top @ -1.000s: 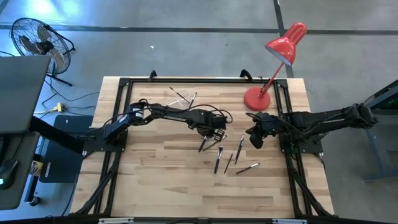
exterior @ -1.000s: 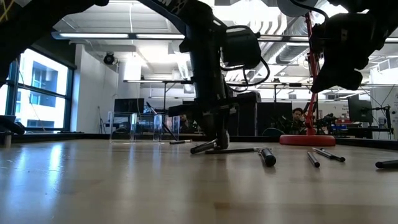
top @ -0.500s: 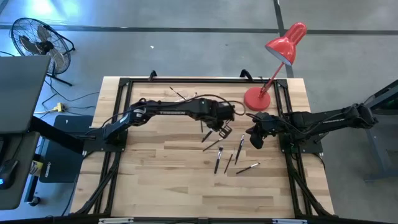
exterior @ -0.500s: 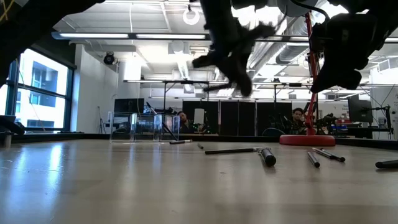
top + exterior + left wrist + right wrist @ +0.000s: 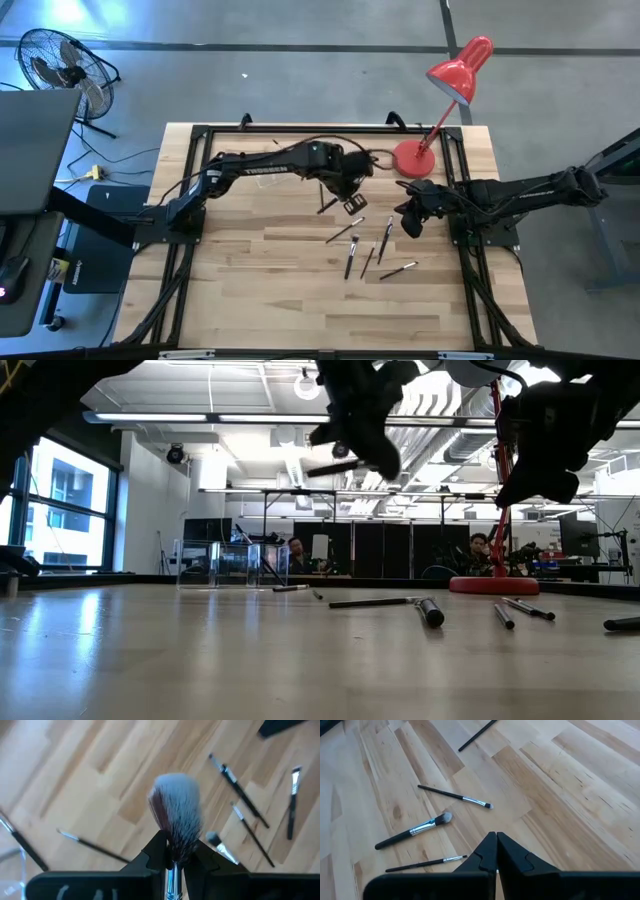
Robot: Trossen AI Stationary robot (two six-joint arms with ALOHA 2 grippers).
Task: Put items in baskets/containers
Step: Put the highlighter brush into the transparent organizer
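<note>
Since a second ago the left gripper (image 5: 352,200) has lifted off the counter (image 5: 260,270) and swung back toward the far side, away from the loose brushes it was working among. In the low view it then stood down at the wood; it now hangs high above it, near the top of that picture.

Its jaws are pinched on a fluffy brush (image 5: 176,815). The left wrist view shows the pale, dark-rooted bristle head standing up out of the two dark fingers (image 5: 155,852), with the metal ferrule gripped between them. In the high view the dark handle slants out beside the gripper, clear of the counter.

The clear holder (image 5: 231,563) stands at the far left part of the counter, well apart from the raised gripper, with a few brushes already leaning in or by it. Five brushes (image 5: 368,250) lie scattered on the wood near the middle, between the two arms; the low view shows them flat on the surface.

The right gripper (image 5: 411,224) waits over the right side of the counter, near the base of the red lamp (image 5: 412,158). Its jaws are pressed together and empty, as the right wrist view shows, with four brushes lying on the wood beyond them.
</note>
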